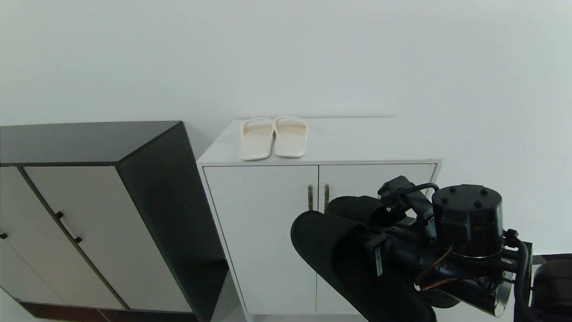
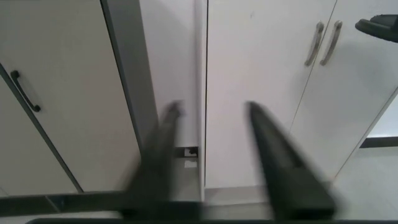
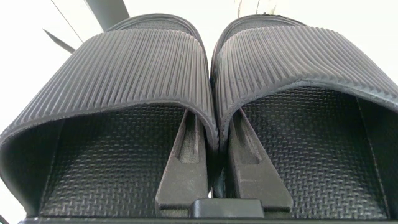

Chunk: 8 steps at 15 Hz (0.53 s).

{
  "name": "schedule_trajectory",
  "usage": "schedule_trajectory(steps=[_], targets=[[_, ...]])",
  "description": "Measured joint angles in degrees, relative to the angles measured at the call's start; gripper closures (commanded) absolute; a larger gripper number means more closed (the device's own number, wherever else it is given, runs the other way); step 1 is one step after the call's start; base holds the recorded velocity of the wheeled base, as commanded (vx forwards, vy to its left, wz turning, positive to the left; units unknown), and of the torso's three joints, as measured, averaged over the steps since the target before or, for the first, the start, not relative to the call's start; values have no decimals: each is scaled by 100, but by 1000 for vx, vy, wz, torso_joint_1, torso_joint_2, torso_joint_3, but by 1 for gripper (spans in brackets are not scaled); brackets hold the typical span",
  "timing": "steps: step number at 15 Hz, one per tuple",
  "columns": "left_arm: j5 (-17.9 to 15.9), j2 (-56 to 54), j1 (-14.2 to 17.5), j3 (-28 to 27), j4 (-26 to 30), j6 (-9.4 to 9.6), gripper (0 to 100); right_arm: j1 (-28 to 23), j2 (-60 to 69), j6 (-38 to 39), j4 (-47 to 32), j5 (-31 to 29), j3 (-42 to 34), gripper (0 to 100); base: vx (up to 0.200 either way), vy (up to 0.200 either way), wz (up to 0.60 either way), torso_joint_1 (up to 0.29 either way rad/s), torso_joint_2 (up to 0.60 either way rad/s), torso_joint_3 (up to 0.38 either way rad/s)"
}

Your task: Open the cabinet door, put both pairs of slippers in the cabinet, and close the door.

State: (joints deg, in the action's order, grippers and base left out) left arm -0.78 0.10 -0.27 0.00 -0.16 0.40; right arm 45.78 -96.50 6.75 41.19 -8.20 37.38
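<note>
So the right gripper (image 3: 212,134) is clamped on the pair of black slippers (image 1: 330,241), one finger tucked inside each so their inner walls get pinched together, and it's holding them up in front of the white cabinet (image 1: 259,223), right by the handles (image 1: 317,197) of its shut doors. The cream slippers (image 1: 273,137) sit side by side on the cabinet's top. The left gripper (image 2: 214,111) has its fingers spread wide around nothing, low down near where the white cabinet meets the black cabinet (image 1: 165,201).
</note>
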Motion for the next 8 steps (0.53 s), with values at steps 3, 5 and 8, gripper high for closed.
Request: schedule_trajectory(steps=[3, 5, 8], targets=[[0, 0, 0, 0, 0, 38, 0, 0, -118, -6, 134, -13, -4, 100, 0, 0, 0, -190, 500, 321], [0, 0, 0, 0, 0, 85, 0, 0, -177, -44, 152, -5, -63, 100, 0, 0, 0, -164, 488, 315], [-78, 0, 2, 0, 2, 145, 0, 0, -278, -84, 396, -16, -91, 100, 0, 0, 0, -142, 476, 326]])
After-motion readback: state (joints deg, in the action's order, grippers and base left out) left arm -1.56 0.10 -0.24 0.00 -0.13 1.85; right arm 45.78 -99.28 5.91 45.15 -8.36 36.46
